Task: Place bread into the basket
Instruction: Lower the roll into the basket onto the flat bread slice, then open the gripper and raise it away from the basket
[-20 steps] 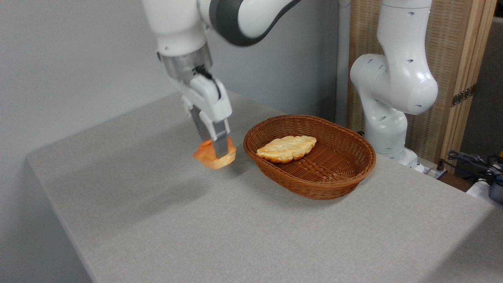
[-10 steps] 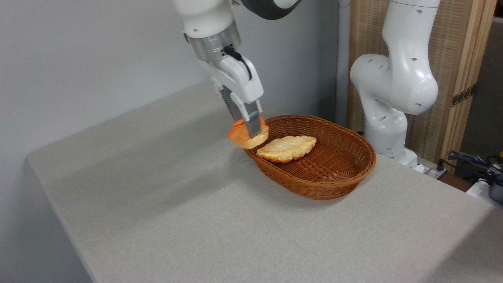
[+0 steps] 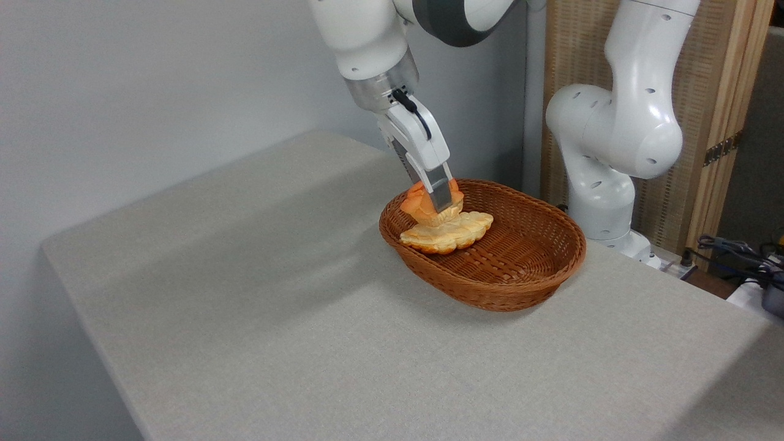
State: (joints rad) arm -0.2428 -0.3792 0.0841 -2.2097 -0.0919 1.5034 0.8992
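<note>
The fixed camera looks down across a grey cloth-covered table (image 3: 306, 318) on which stands one oval brown woven wicker basket (image 3: 520, 269) with low sloping sides, set toward the back right of the tabletop. There are two breads in view. One is a longer, flatter pale braided loaf (image 3: 450, 236) lying inside the basket against its left inner wall. The other is a small round orange-golden bun (image 3: 422, 205) with a lumpy top, held in the air over the left part of the basket, just above the left end of the loaf and seemingly touching or almost touching it; whether it actually rests on the loaf cannot be told from this angle. One white robot arm (image 3: 618, 128) rises from its base behind the basket and arches over, ending in a single white two-finger gripper (image 3: 442, 203) that slants down from the upper left. Its jaws are part open around the bun, the near grey finger (image 3: 438, 193) pressed across the bun's right side, so that orange shows to the left and below it. Behind the arm stands one wooden-framed woven panel (image 3: 704, 73), and a bundle of dark cables (image 3: 744, 257) lies at the far right edge.
</note>
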